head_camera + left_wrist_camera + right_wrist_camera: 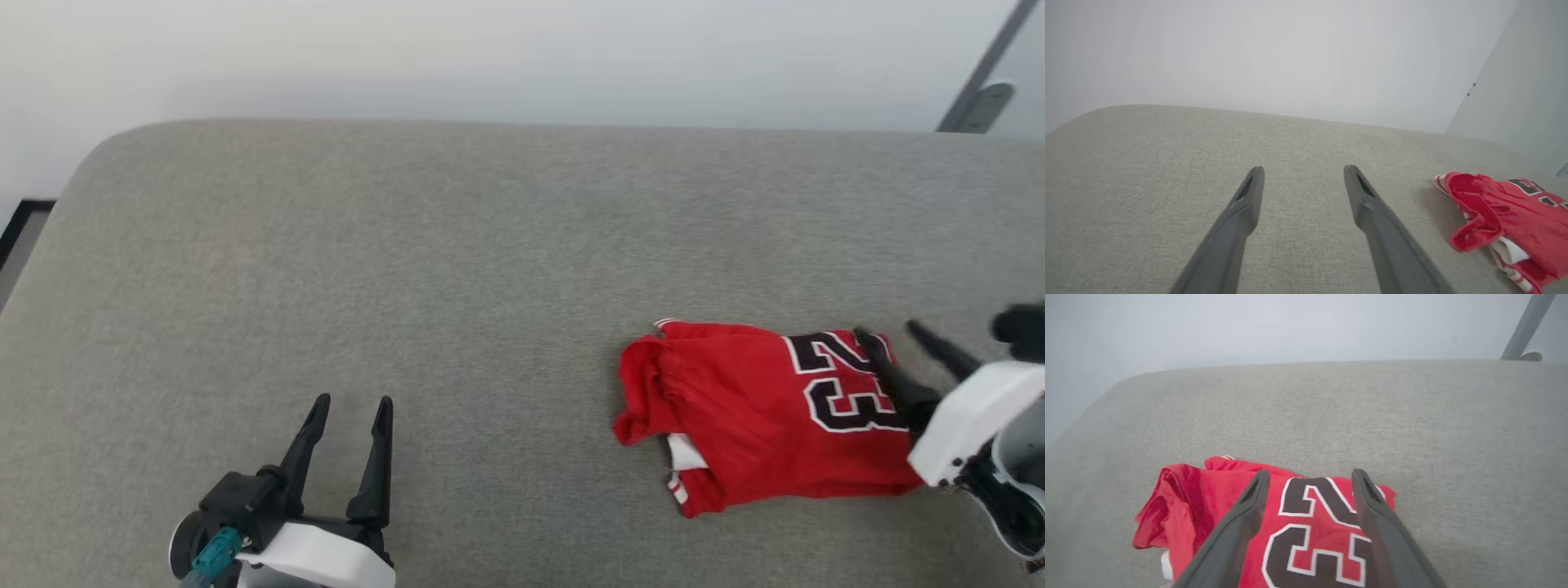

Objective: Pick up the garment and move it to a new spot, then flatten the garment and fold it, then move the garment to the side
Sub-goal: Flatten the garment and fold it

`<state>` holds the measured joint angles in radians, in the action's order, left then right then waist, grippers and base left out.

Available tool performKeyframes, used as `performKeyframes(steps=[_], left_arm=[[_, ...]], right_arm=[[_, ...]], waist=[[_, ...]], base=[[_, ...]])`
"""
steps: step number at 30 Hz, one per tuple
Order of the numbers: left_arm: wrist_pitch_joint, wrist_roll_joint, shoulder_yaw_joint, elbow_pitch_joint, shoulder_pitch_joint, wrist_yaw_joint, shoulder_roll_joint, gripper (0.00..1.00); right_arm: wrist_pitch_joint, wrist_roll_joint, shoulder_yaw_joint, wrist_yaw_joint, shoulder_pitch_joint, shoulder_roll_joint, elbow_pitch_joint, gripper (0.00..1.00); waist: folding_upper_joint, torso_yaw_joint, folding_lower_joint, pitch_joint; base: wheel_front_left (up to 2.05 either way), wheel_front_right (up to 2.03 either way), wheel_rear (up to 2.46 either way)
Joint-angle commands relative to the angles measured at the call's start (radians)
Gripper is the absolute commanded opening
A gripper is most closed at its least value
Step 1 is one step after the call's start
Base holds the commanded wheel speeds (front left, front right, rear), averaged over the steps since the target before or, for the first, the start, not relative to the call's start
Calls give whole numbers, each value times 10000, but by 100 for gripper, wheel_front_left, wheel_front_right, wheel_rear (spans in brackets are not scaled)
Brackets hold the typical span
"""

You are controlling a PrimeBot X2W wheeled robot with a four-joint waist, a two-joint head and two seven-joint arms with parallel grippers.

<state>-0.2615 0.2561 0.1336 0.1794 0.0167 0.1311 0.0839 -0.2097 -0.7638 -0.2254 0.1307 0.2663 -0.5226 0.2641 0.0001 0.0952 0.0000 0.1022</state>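
— Red cloth, folded and a little rumpled: where is the garment [759,416] lying, reckoned from the right gripper [887,330]?

— It is lying directly beneath that gripper's fingers and stretching away to their left, on the grey fabric cushion [408,245]. In the right wrist view the black, white-edged "23" is showing between the two fingers.

— Is the gripper pinching it?

— No. Its fingers are standing wide apart and are gripping no cloth. In the head view one is crossing over the numerals and the other is pointing just past the garment's edge. Whether either finger is brushing the cloth, I cannot tell.

— And the left gripper [353,399]?

— It is hovering over bare cushion, with its fingers likewise spread and holding nothing. Seen from it, the garment is sitting well off to the right, and the bunched red end and a white, red-striped sleeve edge are facing it.
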Motion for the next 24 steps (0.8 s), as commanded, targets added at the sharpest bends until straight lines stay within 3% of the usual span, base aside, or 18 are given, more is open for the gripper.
performKeyframes(steps=[1, 6, 11, 16, 24], left_arm=[[-47, 92, -8, 16, -31, -13, 35, 100], [-47, 246, -138, 275, -109, -13, 99, 100], [-47, 200, -205, 214, -310, -13, 218, 100], [-47, 94, -175, -26, -548, -13, 386, 100], [-47, -13, -328, -860, -1296, -13, 464, 100]], right_arm=[[187, 65, -2, 0, -50, -29, 28, 100], [2622, 489, -222, 0, -130, -100, 955, 100], [4286, 844, -417, 0, -324, -10, 1441, 100], [4744, 1442, 449, 0, -690, 386, 1455, 100], [4751, 2689, 1918, -2, -2150, 1398, 182, 100]], waist=[[-1, -124, 0, -105], [-1, -379, 0, -354], [-1, -551, 0, -610], [-1, -577, 0, -790], [-1, -534, 0, -962]], base=[[0, 0, 0], [0, 0, 0], [0, 0, 0], [0, 0, 0], [0, 0, 0]])
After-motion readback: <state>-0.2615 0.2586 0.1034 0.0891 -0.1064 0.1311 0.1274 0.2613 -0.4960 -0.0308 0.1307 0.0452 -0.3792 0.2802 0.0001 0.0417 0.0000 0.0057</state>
